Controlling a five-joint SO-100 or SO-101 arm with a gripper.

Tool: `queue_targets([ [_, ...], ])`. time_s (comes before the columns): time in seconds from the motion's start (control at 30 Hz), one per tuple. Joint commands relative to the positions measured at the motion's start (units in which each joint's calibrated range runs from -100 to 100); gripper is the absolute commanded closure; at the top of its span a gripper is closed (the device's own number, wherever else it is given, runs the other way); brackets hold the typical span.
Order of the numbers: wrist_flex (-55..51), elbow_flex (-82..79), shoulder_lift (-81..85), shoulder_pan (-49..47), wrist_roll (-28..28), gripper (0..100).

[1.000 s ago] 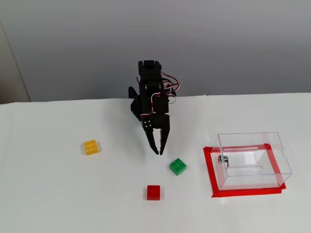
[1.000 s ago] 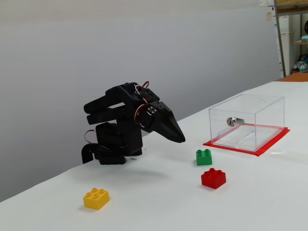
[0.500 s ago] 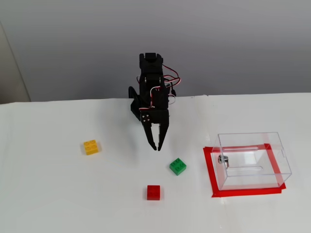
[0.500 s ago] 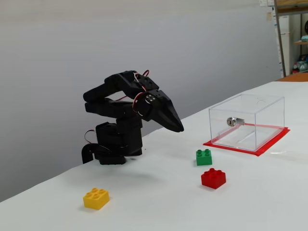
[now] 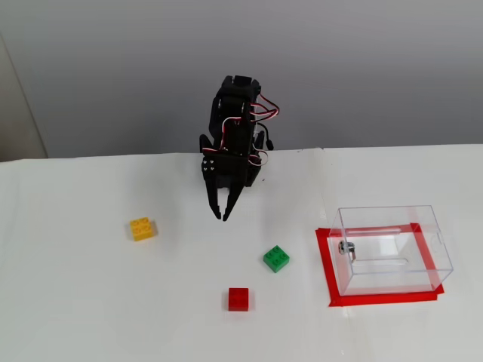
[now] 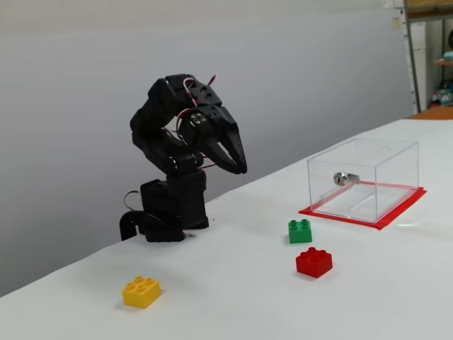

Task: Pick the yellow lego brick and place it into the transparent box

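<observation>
Yellow brick point(image 5: 142, 228) sits studs-up on the white desk point(image 5: 75, 302), alone on the left side in the high fixed view, nothing touching it. In the low side view it is the nearest thing to the camera point(image 6: 141, 292).

Risks from here, as I judge them: the brick lies slightly turned against the desk edges, so if I drop without matching wrist angle, one finger lands on a corner and skids it away. Closing on the studs instead of the side walls would let it slip on the lift. The carry to the box point(image 5: 392, 249) passes over the green brick point(image 5: 276, 258) and red brick point(image 5: 238, 299); a low path could knock them. The box walls are clear and hard to judge; a short release would land the brick on the red tape point(image 5: 326, 271) outside it.

My tool point(image 5: 219, 216) hangs raised above the desk, close in front of my base, tips pointing down, empty. Jaws look narrowly parted in the side view point(image 6: 236, 164). The brick is well apart from it, left and a little nearer the camera in the high view, and lower.
</observation>
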State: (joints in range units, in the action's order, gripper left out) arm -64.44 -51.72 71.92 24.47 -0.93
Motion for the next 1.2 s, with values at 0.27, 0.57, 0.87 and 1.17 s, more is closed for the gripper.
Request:
queue_targets([
  [0.27, -1.4, 15.9, -13.2, 12.7, -0.3, 98],
  [0.57, -1.3, 24.3, -25.4, 25.3, -0.4, 98],
  [0.87, -1.5, 31.5, -36.6, 38.9, -0.4, 98],
  [1.17, -1.5, 34.9, -46.7, 47.2, -0.1, 85],
])
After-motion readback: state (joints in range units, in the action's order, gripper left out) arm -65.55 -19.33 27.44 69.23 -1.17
